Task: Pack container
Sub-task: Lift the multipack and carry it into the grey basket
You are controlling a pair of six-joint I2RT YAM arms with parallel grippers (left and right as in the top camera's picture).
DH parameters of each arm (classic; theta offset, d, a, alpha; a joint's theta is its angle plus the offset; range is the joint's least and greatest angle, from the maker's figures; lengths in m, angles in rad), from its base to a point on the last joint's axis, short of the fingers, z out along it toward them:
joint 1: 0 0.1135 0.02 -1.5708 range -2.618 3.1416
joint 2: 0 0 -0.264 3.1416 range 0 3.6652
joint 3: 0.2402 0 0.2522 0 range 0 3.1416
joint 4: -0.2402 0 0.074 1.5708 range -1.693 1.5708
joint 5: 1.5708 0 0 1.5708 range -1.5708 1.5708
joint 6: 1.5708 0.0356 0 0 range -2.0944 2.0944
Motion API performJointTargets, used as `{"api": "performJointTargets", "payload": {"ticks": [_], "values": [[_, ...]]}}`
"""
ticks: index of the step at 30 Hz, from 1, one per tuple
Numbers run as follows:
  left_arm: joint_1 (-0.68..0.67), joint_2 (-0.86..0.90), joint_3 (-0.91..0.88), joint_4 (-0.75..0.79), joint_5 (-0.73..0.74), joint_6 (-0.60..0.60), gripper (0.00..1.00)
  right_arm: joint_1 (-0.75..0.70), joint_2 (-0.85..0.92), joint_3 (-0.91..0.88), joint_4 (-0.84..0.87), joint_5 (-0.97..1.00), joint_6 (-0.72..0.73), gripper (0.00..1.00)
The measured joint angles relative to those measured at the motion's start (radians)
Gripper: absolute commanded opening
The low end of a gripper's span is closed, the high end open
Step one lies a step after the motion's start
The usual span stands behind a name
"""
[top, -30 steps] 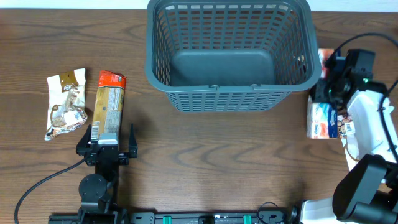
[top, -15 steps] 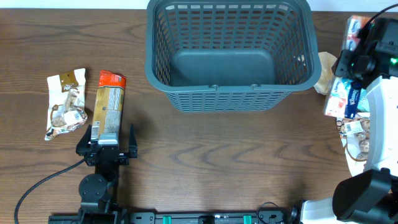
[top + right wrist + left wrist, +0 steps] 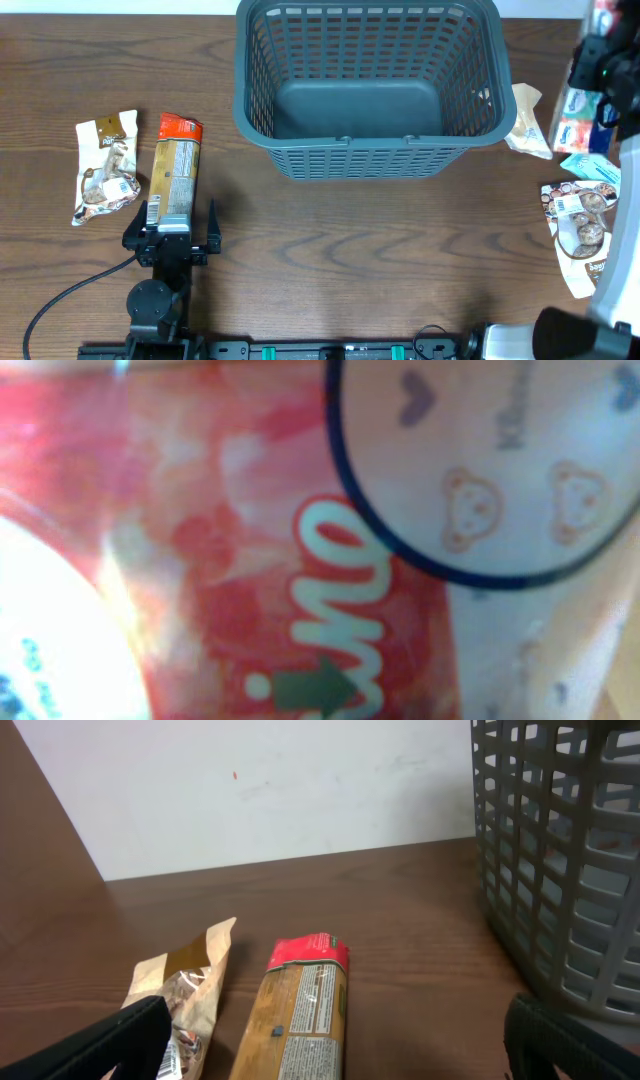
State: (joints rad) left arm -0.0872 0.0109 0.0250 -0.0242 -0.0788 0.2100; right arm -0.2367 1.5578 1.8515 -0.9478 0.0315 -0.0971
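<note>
The container (image 3: 368, 150), a dark grey slotted basket, stands at the table's far middle with nothing inside; its lattice wall (image 3: 560, 870) fills the right of the left wrist view. At the far right edge my right gripper (image 3: 603, 62) is shut on a red, white and blue packet (image 3: 580, 108), held above the table. That packet (image 3: 300, 540) fills the right wrist view and hides the fingers. My left gripper (image 3: 172, 222) (image 3: 335, 1050) stands open at the near end of an orange bar packet (image 3: 177, 170) (image 3: 300, 1010), touching nothing.
A white and brown snack packet (image 3: 105, 165) (image 3: 190, 985) lies left of the orange bar. Right of the basket lie a tan packet (image 3: 527, 120), a teal packet (image 3: 597, 166) and a cookie packet (image 3: 580, 225). A black cable (image 3: 70, 290) trails at the front left.
My right gripper has lifted the red, white and blue packet up and toward the far right edge, uncovering the tan, teal and cookie packets. The left arm has not moved.
</note>
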Motion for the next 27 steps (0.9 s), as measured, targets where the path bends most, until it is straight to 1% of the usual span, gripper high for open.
{"api": "performJointTargets", "payload": {"ticks": [3, 7, 12, 17, 21, 27], "values": [[0.0, 0.0, 0.0, 0.0, 0.0, 0.0, 0.99, 0.069, -0.041, 0.033, -0.024, -0.095, -0.108, 0.01], [0.0, 0.0, 0.0, 0.0, 0.0, 0.0, 0.99, 0.182, -0.089, 0.071, -0.059, -0.175, -0.231, 0.01], [0.0, 0.0, 0.0, 0.0, 0.0, 0.0, 0.99, 0.345, -0.126, 0.123, -0.082, -0.222, -0.36, 0.01], [0.0, 0.0, 0.0, 0.0, 0.0, 0.0, 0.99, 0.47, -0.126, 0.137, -0.09, -0.241, -0.494, 0.01], [0.0, 0.0, 0.0, 0.0, 0.0, 0.0, 0.99, 0.513, -0.093, 0.137, -0.083, -0.245, -0.597, 0.01], [0.0, 0.0, 0.0, 0.0, 0.0, 0.0, 0.99, 0.513, 0.022, 0.137, -0.032, -0.246, -0.696, 0.01]]}}
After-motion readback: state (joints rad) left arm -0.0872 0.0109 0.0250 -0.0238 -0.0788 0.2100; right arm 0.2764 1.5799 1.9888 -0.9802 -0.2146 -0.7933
